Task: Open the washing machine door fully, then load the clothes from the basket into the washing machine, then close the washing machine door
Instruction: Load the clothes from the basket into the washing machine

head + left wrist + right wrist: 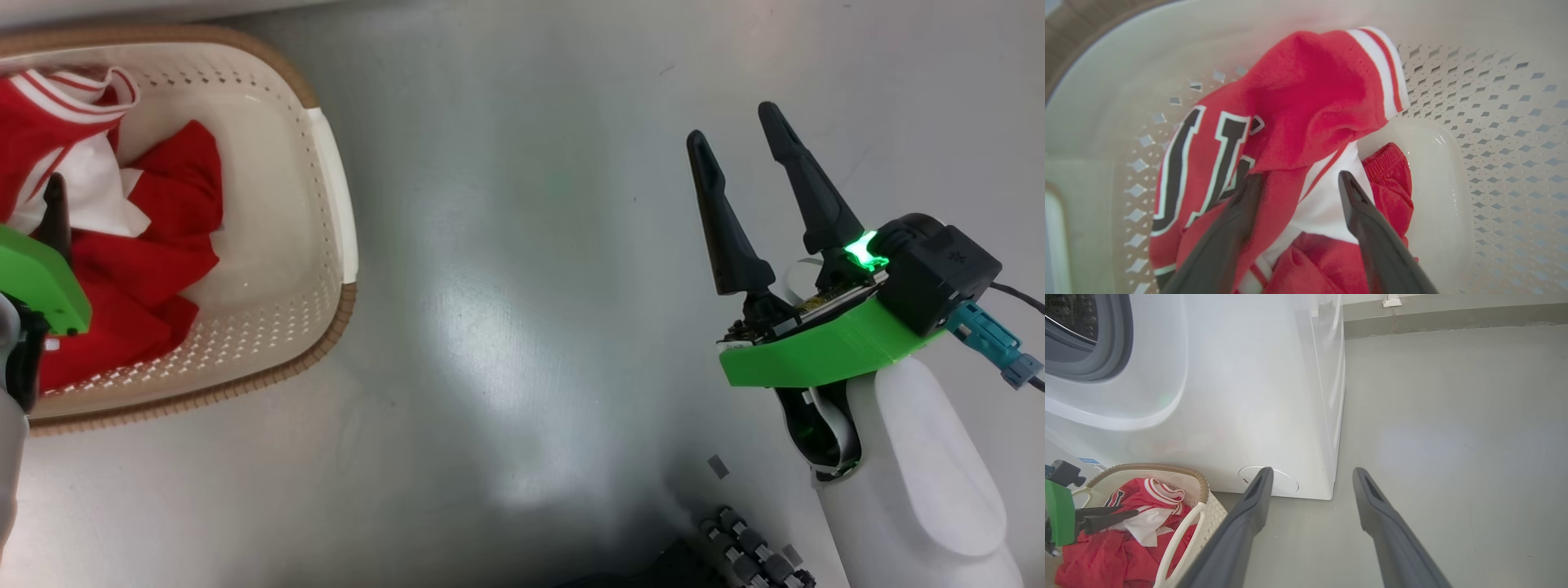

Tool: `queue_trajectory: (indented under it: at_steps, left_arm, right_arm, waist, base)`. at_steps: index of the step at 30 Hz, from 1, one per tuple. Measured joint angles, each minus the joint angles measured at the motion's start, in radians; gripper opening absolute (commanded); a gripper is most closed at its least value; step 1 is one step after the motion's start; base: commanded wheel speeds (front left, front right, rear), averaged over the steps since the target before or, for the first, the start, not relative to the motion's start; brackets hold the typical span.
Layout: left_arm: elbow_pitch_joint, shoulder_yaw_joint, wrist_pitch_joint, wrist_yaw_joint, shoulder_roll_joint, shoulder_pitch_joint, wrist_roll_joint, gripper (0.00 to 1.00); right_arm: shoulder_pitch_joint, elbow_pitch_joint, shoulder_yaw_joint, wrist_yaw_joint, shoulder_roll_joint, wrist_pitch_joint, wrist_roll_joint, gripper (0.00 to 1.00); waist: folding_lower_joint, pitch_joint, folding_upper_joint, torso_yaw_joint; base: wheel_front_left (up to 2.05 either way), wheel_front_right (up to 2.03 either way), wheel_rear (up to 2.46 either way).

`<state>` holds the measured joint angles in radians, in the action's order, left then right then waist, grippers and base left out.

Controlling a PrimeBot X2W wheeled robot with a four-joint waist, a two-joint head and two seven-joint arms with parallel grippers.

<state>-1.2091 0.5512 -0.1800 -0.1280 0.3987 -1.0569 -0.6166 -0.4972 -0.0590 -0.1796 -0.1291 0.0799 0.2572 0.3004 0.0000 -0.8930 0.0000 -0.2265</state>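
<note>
Soft red clothes (1310,90) in perforated cream basket (1494,122); left tool (1299,176), right tool (1313,470) both agape.

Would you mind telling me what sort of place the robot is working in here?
Probably a laundry area: a white front-loading washing machine stands on a grey floor, with a basket of red clothes beside it.

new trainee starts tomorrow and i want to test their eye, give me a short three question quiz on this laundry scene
1. True or false: the clothes lie in the basket.
2. The left pincer is: A shut on fabric; B open, over the clothes; C shut on nothing.
3. Fill in: the right pincer hangs open above bare ____.
Key: 1 true; 2 B; 3 floor.
</note>
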Motion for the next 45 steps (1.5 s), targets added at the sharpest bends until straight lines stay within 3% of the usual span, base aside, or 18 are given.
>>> queue_trajectory:
  at_steps: [12, 17, 18, 20, 33, 45]
  left_arm:
    - [-0.032, 0.101, 0.100, 0.000, 0.016, -0.041, -0.019, 1.00]
    - [-0.051, 0.117, 0.087, 0.014, 0.020, -0.063, 0.007, 1.00]
    - [-0.053, 0.118, 0.091, 0.014, 0.019, -0.064, 0.007, 0.85]
    - [-0.057, 0.121, 0.092, 0.013, 0.018, -0.064, 0.007, 0.00]
    - [-0.068, 0.129, 0.053, 0.008, -0.014, -0.060, -0.015, 0.00]
    - [-0.009, 0.137, -0.045, 0.000, -0.063, 0.061, -0.094, 0.00]
  right_arm:
    - [0.000, 0.008, -0.005, 0.000, -0.007, 0.000, -0.011, 1.00]
    - [0.000, 0.010, -0.008, 0.000, -0.008, 0.000, -0.012, 1.00]
    - [0.000, 0.010, -0.008, 0.000, -0.008, 0.000, -0.012, 1.00]
    - [0.000, 0.010, -0.010, 0.000, -0.008, 0.000, -0.013, 1.00]
    - [0.000, 0.001, -0.015, 0.000, -0.011, 0.000, -0.013, 1.00]
    - [0.000, -0.040, -0.034, 0.000, -0.006, 0.000, -0.002, 1.00]
  waist:
    - [0.0000, -0.029, 0.0000, -0.018]
    - [0.0001, -0.041, 0.0000, -0.024]
    - [0.0001, -0.041, 0.0000, -0.025]
    - [0.0001, -0.041, 0.0000, -0.026]
    - [0.0000, -0.010, 0.0000, -0.010]
    - [0.0001, 0.112, 0.0000, 0.014]
  base:
    - [0.00, 0.00, 0.00]
    - [0.00, 0.00, 0.00]
    - [0.00, 0.00, 0.00]
    - [0.00, 0.00, 0.00]
    - [0.00, 0.00, 0.00]
    - [0.00, 0.00, 0.00]
